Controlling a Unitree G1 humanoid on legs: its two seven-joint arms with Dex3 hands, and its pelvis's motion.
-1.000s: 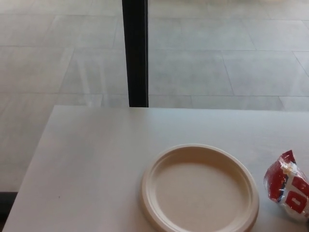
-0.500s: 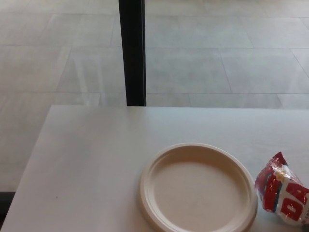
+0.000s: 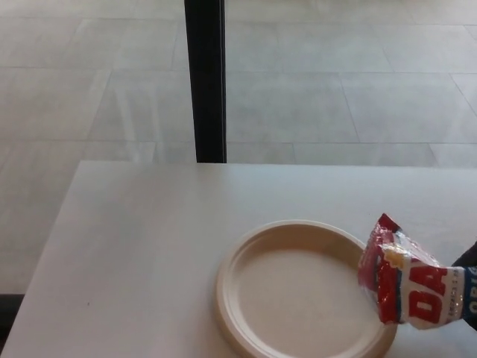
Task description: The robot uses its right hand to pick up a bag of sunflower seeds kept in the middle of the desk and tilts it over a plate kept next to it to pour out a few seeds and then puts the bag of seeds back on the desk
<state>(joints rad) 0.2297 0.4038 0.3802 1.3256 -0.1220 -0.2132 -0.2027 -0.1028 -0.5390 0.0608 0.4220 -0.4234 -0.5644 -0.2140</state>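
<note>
A: Where's the seed bag [image 3: 406,287] right now?

B: Over the right rim of the plate [image 3: 246,261], mouth leaning left, held above the white counter [image 3: 141,246]. My right hand [image 3: 468,287] grips its far end, barely in frame.

A: Anything in the plate?

B: Can't see any seeds in it.
</note>
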